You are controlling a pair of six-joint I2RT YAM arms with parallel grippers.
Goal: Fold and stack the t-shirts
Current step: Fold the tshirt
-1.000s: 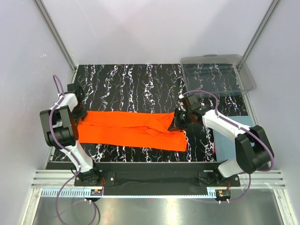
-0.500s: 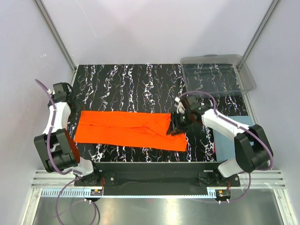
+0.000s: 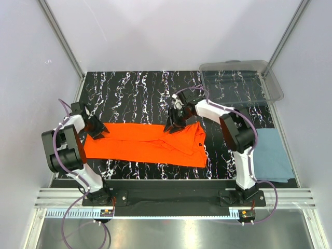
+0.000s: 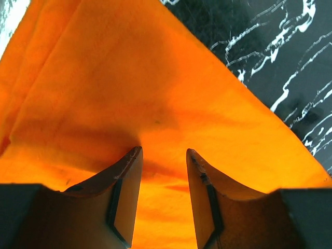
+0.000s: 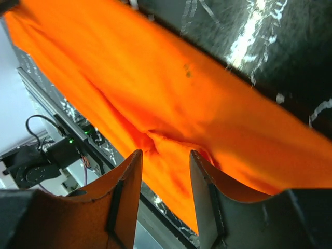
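The orange t-shirt (image 3: 145, 145) lies folded into a long strip across the marbled black table (image 3: 135, 93), its right end bunched. My left gripper (image 3: 98, 132) sits low over the strip's left end, jaws open, with orange cloth (image 4: 155, 78) under and between the fingers (image 4: 127, 176). My right gripper (image 3: 173, 126) hovers at the strip's far edge, right of the middle, also open, above a crease in the cloth (image 5: 207, 104). The blue-grey t-shirt (image 3: 272, 155) lies flat at the table's right edge, apart from both grippers.
A clear plastic bin (image 3: 275, 88) stands at the back right corner. Bare marbled table lies behind the orange strip. White walls close in the left, right and back. The arm bases and a metal rail (image 3: 171, 199) run along the near edge.
The right gripper let go of the shirt's right end, opened, and swung left to the far edge. The left gripper pulled away to the left, then came back over the left end.
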